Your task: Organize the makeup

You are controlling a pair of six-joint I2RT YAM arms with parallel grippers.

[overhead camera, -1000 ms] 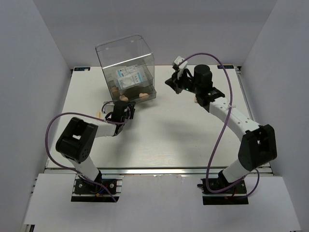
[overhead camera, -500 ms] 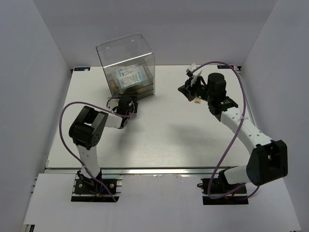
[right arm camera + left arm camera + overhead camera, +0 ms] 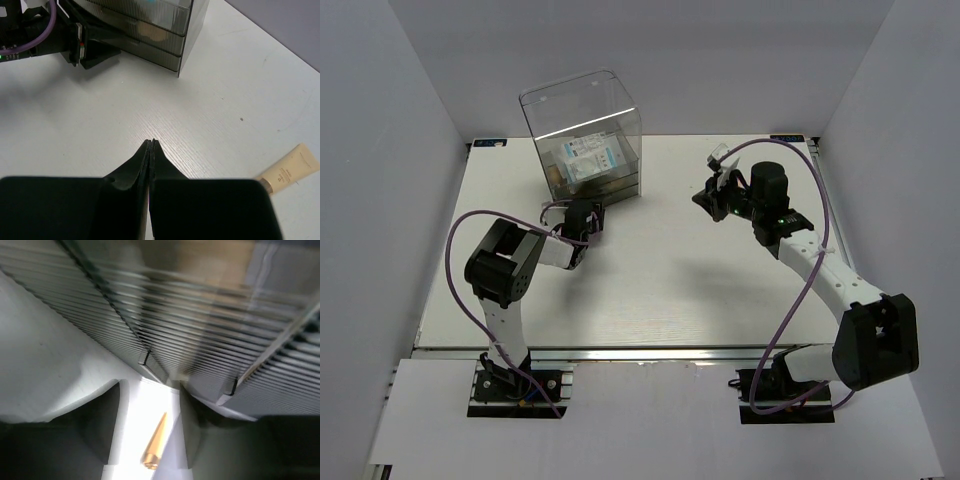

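Left tool (image 3: pixel 584 213), fingers (image 3: pixel 100 430) parted, faces the box (image 3: pixel 582 130) near the far-left corner; nothing lies between them. Right tool (image 3: pixel 150 145), closed and empty, hovers near the tube (image 3: pixel 289 170). We advise closing squarely on the tube, clear of the box.

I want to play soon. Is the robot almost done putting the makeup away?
Partly. The white-and-blue packets sit inside the clear drawer box. Nothing is held: the left gripper is open by the box, the right gripper shut empty. A tan tube also lies on the table.
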